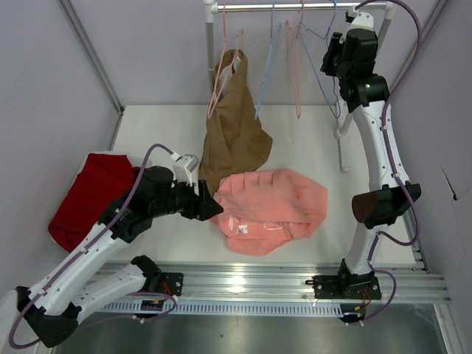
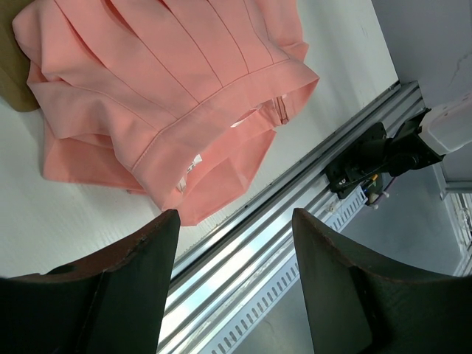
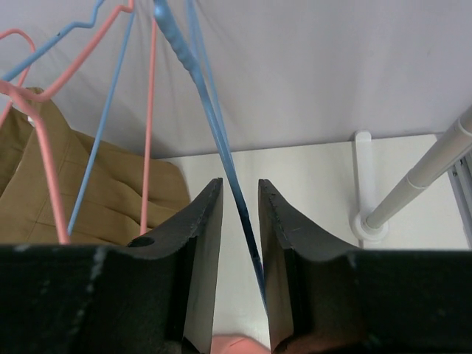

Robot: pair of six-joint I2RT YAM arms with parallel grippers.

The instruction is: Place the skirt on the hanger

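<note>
The salmon-pink skirt point(image 1: 269, 210) lies crumpled on the white table, front and centre. It also fills the top of the left wrist view point(image 2: 169, 96). My left gripper point(image 1: 215, 209) sits at the skirt's left edge. It is open and empty point(image 2: 236, 215), with the skirt's waistband just beyond the fingertips. My right gripper point(image 1: 330, 59) is raised at the clothes rail. Its fingers stand narrowly apart point(image 3: 240, 182) around one wire of the pale-blue hanger point(image 3: 214, 125), which hangs from the rail point(image 1: 322, 82).
A brown garment point(image 1: 232, 133) hangs on a pink hanger left of centre and drapes onto the table. Pink hangers point(image 1: 299, 66) and another blue one hang on the rail point(image 1: 295, 6). A dark red cloth point(image 1: 92, 195) lies at the left. The rack's white post point(image 1: 343, 133) stands at the right.
</note>
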